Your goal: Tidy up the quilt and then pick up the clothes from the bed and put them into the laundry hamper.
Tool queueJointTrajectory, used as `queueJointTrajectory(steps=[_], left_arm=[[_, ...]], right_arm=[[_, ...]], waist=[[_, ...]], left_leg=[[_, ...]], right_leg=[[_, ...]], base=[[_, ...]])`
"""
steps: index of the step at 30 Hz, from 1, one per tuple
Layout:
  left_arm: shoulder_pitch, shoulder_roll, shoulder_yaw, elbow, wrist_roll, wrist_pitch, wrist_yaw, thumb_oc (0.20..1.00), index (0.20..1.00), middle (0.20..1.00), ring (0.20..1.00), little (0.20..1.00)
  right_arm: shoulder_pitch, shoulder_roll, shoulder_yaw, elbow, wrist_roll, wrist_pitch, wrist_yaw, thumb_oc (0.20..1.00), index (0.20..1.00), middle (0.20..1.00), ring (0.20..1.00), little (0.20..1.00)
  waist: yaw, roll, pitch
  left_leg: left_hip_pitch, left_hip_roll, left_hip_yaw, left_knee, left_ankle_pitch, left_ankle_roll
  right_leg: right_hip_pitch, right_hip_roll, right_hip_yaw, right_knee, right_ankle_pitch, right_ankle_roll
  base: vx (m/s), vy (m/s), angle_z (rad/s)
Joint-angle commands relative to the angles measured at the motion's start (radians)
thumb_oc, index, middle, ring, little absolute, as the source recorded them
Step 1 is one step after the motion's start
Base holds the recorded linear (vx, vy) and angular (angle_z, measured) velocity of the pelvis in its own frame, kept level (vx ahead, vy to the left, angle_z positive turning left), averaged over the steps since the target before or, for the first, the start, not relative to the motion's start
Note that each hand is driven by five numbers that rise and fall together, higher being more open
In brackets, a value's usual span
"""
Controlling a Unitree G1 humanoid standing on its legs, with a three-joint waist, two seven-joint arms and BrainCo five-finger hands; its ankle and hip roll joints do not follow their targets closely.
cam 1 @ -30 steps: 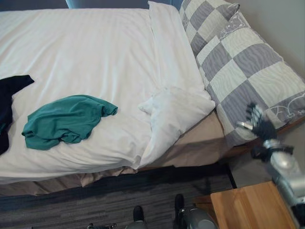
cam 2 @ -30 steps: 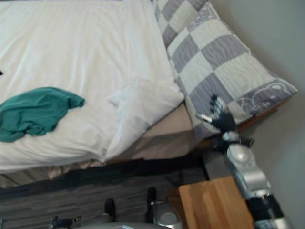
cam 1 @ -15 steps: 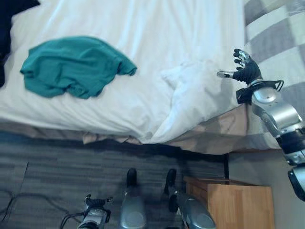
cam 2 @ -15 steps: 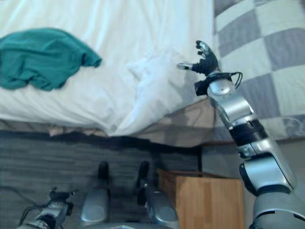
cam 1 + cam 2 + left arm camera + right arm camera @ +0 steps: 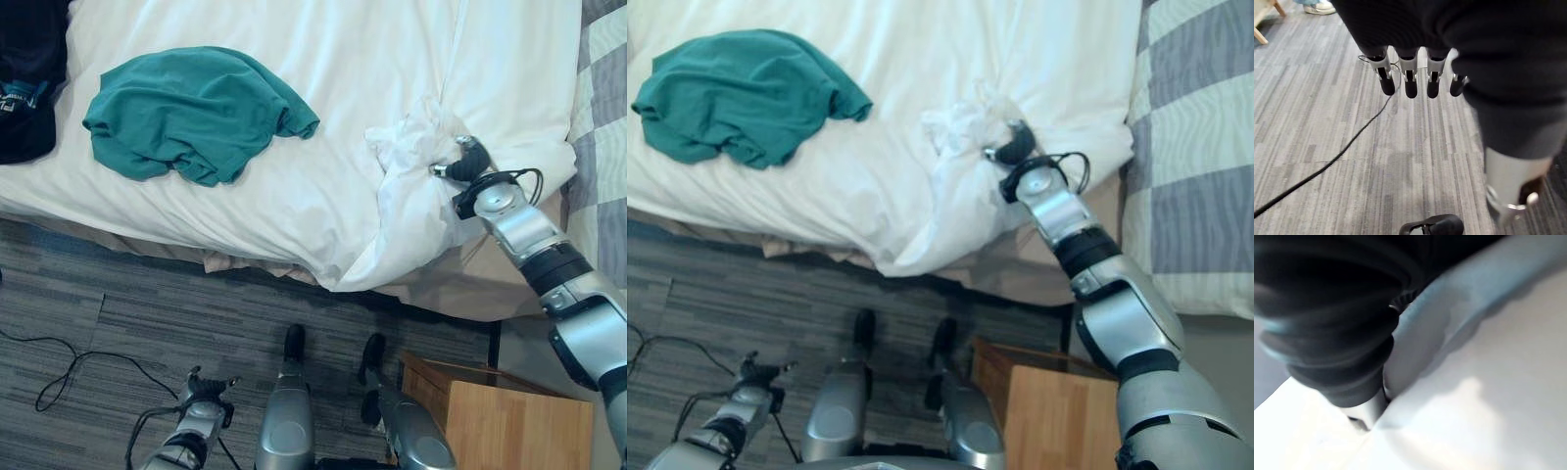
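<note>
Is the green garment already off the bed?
No, the green garment lies crumpled on the white quilt on the bed, apart from the right hand at the bunched quilt corner.

I get soft, even room light on the white quilt [image 5: 245,186], bright enough to flatten its folds. The bed's edge drops a dark shadow band along the grey carpet [image 5: 147,313]. In my right wrist view the quilt glares white, shaded beside the right hand [image 5: 1327,333].
</note>
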Motion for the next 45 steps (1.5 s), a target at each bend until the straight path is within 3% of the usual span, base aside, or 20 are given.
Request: queueJointTrajectory(steps=[1, 6, 11, 12, 16, 19, 20, 22, 23, 24, 27, 30, 36, 42, 45], left_arm=[[-0.001, -0.007, -0.023, 0.018, 0.033, -0.014, 0.007, 1.0, 1.0, 1.0, 1.0, 1.0], [0.01, -0.009, -0.013, 0.033, 0.056, -0.021, 0.02, 1.0, 1.0, 1.0, 1.0, 1.0], [0.036, -0.016, 0.017, 0.032, 0.082, -0.002, 0.046, 1.0, 1.0, 1.0, 1.0, 1.0], [0.046, -0.023, 0.032, 0.03, 0.074, 0.006, 0.056, 1.0, 1.0, 1.0, 1.0, 1.0], [0.056, -0.039, 0.06, 0.039, 0.055, -0.001, 0.066, 1.0, 1.0, 1.0, 1.0, 1.0], [0.06, -0.057, 0.064, 0.042, 0.048, -0.017, 0.069, 1.0, 1.0, 1.0, 1.0, 1.0], [0.069, -0.071, 0.061, 0.035, 0.047, -0.031, 0.067, 1.0, 1.0, 1.0, 1.0, 1.0], [0.077, -0.082, 0.054, 0.023, 0.043, -0.038, 0.064, 1.0, 1.0, 1.0, 1.0, 1.0], [0.084, -0.091, 0.049, 0.014, 0.045, -0.041, 0.062, 1.0, 1.0, 1.0, 1.0, 1.0], [0.089, -0.096, 0.044, 0.006, 0.047, -0.04, 0.06, 1.0, 1.0, 1.0, 1.0, 1.0], [0.104, -0.109, 0.035, 0.0, 0.06, -0.049, 0.058, 1.0, 1.0, 1.0, 1.0, 1.0], [0.101, -0.128, 0.015, 0.012, 0.066, -0.05, 0.065, 1.0, 1.0, 1.0, 1.0, 1.0], [0.09, -0.134, -0.013, 0.035, 0.089, -0.032, 0.053, 1.0, 1.0, 1.0, 1.0, 1.0], [0.11, -0.12, -0.006, 0.039, 0.12, -0.031, 0.031, 1.0, 1.0, 1.0, 1.0, 1.0], [0.123, -0.112, -0.002, 0.035, 0.128, -0.036, 0.024, 1.0, 1.0, 1.0, 1.0, 1.0]], right_arm=[[-0.055, 0.07, 0.085, 0.004, 0.016, -0.012, -0.025, 0.2, 0.2, 0.2, 0.2, 0.2], [-0.028, 0.069, 0.057, -0.022, 0.033, -0.08, -0.098, 0.2, 0.2, 0.2, 0.2, 0.2], [0.081, 0.001, -0.023, -0.199, 0.067, -0.069, -0.142, 0.2, 0.2, 0.2, 0.2, 0.2], [0.155, -0.023, -0.058, -0.267, 0.118, -0.068, -0.14, 0.2, 0.2, 0.2, 0.2, 0.2], [0.314, -0.036, -0.117, -0.345, 0.135, -0.086, -0.149, 0.2, 0.2, 0.2, 0.2, 0.2], [0.45, -0.04, -0.164, -0.369, 0.139, -0.138, -0.144, 0.2, 0.2, 0.2, 0.2, 0.2], [0.558, -0.04, -0.208, -0.375, 0.125, -0.183, -0.118, 0.2, 0.2, 0.2, 0.2, 0.2], [0.647, -0.039, -0.237, -0.38, 0.113, -0.211, -0.098, 0.2, 0.2, 0.2, 0.2, 0.2], [0.705, -0.031, -0.254, -0.376, 0.118, -0.225, -0.083, 0.492, 0.492, 0.492, 0.492, 0.492], [0.755, -0.019, -0.264, -0.365, 0.116, -0.224, -0.092, 1.0, 1.0, 1.0, 1.0, 1.0], [0.846, 0.038, -0.276, -0.282, 0.198, -0.191, -0.134, 1.0, 1.0, 1.0, 1.0, 1.0], [0.894, 0.111, -0.287, -0.062, 0.275, -0.212, -0.146, 1.0, 1.0, 1.0, 1.0, 1.0], [0.932, 0.16, -0.33, 0.273, 0.283, -0.158, -0.136, 1.0, 1.0, 1.0, 1.0, 1.0], [1.004, 0.176, -0.394, 0.404, 0.295, -0.146, -0.132, 1.0, 1.0, 1.0, 1.0, 1.0], [1.032, 0.179, -0.423, 0.425, 0.28, -0.105, -0.137, 1.0, 1.0, 1.0, 1.0, 1.0]], waist=[[0.015, -0.003, 0.013], [0.002, -0.006, 0.002], [-0.047, -0.016, -0.008], [-0.073, -0.021, -0.011], [-0.119, -0.027, -0.014], [-0.158, -0.024, -0.015], [-0.181, -0.013, -0.016], [-0.2, -0.002, -0.017], [-0.213, 0.006, -0.019], [-0.224, 0.011, -0.024], [-0.242, 0.018, -0.029], [-0.252, 0.027, -0.038], [-0.247, 0.044, -0.051], [-0.25, 0.039, -0.07], [-0.255, 0.029, -0.083]], left_leg=[[-0.066, 0.004, 0.029, 0.013, -0.044, 0.023], [-0.041, 0.013, 0.041, 0.001, -0.046, 0.018], [-0.015, 0.029, 0.059, 0.007, -0.057, 0.015], [-0.006, 0.037, 0.069, 0.009, -0.061, 0.014], [0.013, 0.05, 0.093, 0.007, -0.063, 0.012], [0.027, 0.059, 0.112, 0.002, -0.063, 0.01], [0.035, 0.062, 0.124, -0.001, -0.064, 0.009], [0.043, 0.064, 0.134, -0.007, -0.064, 0.009], [0.048, 0.064, 0.14, -0.011, -0.064, 0.008], [0.051, 0.064, 0.146, -0.012, -0.064, 0.007], [0.065, 0.065, 0.159, -0.013, -0.068, 0.007], [0.068, 0.067, 0.171, -0.011, -0.068, 0.007], [0.076, 0.063, 0.173, -0.001, -0.076, 0.011], [0.091, 0.059, 0.179, 0.003, -0.085, 0.017], [0.103, 0.057, 0.185, 0.001, -0.092, 0.021]], right_leg=[[0.027, -0.105, 0.028, 0.015, -0.056, 0.119], [0.04, -0.104, 0.037, 0.006, -0.053, 0.121], [0.039, -0.098, 0.085, 0.012, -0.054, 0.122], [0.037, -0.093, 0.105, 0.015, -0.055, 0.121], [0.035, -0.085, 0.136, 0.017, -0.054, 0.118], [0.032, -0.081, 0.156, 0.015, -0.053, 0.116], [0.029, -0.081, 0.167, 0.014, -0.054, 0.116], [0.027, -0.081, 0.175, 0.014, -0.055, 0.116], [0.025, -0.081, 0.181, 0.013, -0.057, 0.116], [0.023, -0.081, 0.189, 0.014, -0.058, 0.116], [0.028, -0.084, 0.192, 0.014, -0.062, 0.115], [0.029, -0.086, 0.193, 0.011, -0.062, 0.11], [0.04, -0.092, 0.187, 0.014, -0.063, 0.107], [0.052, -0.093, 0.19, 0.009, -0.059, 0.113], [0.06, -0.093, 0.194, 0.0, -0.054, 0.119]], base=[[0.0, 0.0, 0.0], [-0.01, -0.037, 0.01], [-0.02, -0.075, -0.15], [-0.04, -0.049, -0.17], [-0.03, -0.035, -0.29], [-0.05, -0.02, -0.44], [-0.04, 0.023, -0.36], [-0.03, 0.025, -0.35], [-0.01, 0.02, -0.35], [-0.01, 0.012, -0.29], [0.0, -0.006, -0.17], [0.0, -0.005, -0.02], [0.01, 0.0, 0.03], [0.01, 0.023, 0.02], [0.02, 0.043, 0.0]])
